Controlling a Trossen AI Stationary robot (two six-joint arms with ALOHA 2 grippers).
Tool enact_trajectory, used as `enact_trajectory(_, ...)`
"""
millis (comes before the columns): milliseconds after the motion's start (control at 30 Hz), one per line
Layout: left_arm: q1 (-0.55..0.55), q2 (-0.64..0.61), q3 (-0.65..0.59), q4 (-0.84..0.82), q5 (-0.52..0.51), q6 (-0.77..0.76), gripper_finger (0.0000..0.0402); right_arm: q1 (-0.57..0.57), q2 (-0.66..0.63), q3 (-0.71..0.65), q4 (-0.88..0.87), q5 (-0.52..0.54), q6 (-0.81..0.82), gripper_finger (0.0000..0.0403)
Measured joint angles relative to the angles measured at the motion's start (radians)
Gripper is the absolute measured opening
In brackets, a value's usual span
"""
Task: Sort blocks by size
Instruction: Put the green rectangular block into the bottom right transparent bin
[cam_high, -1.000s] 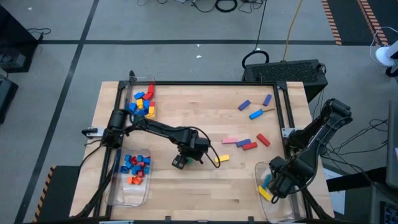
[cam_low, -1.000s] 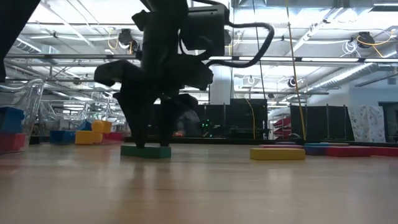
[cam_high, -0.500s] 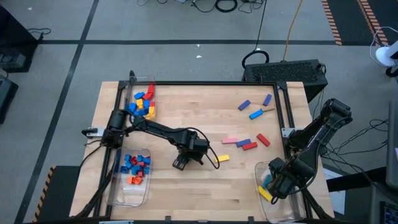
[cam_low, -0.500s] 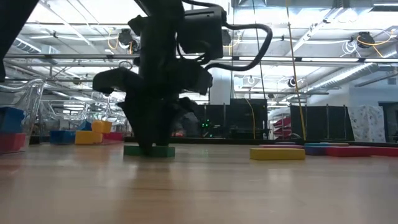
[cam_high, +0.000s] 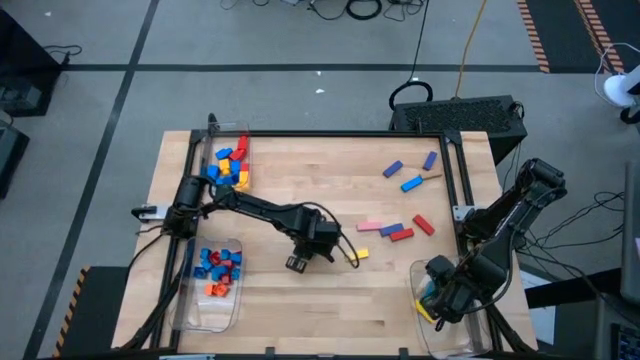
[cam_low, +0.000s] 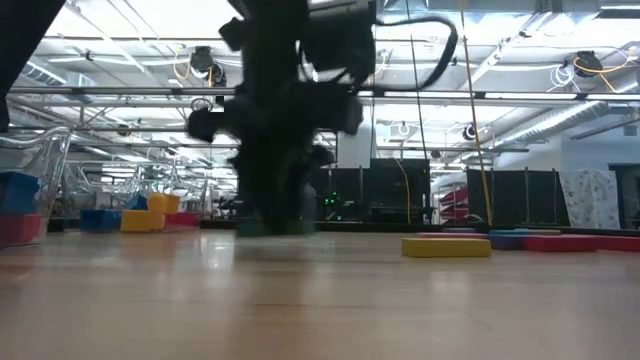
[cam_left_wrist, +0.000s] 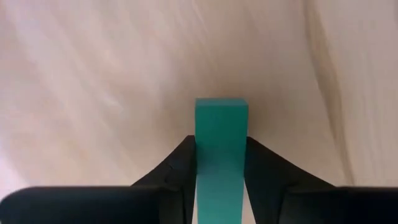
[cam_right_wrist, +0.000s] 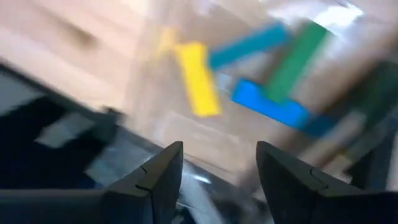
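The left gripper (cam_left_wrist: 221, 163) has its 2 fingers closed on a green bar (cam_left_wrist: 221, 143) that juts out ahead of them. Lift it straight, grip centred, clear of the yellow brick (cam_high: 358, 254) just beside. The right gripper (cam_right_wrist: 219, 163) hovers empty, fingers apart, over a clear bin (cam_right_wrist: 261, 143) holding long bars.

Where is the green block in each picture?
High view: hidden under the left gripper, mid-table, left of the yellow block.
Low view: blurred, low behind the left gripper, left of the yellow block.
Left wrist view: the green block sits centred, clamped between the fingers.
Right wrist view: not in it.
Shared landmark: the left gripper.
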Motion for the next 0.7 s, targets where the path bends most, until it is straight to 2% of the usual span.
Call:
enact_trajectory(200, 0.028, -0.002, 0.123, -0.005, 0.000, -0.002, 0.0103, -0.002, -0.016, 0.054, 0.118, 0.289, 0.011, 0.0187)
enact_trajectory(400, 0.038, -0.002, 0.323, 0.044, -0.008, -0.007, 0.0103, -0.009, -0.049, 0.060, 0.189, 0.676, 0.198, 0.0187)
enact_trajectory(467, 0.038, -0.003, 0.392, 0.071, -0.012, -0.007, 0.0103, -0.023, -0.051, 0.059, 0.187, 0.769, 0.255, 0.0187)
enact_trajectory(700, 0.037, -0.005, 0.525, 0.127, -0.015, 0.000, 0.0103, -0.129, -0.051, 0.059, 0.203, 0.898, 0.229, 0.0187)
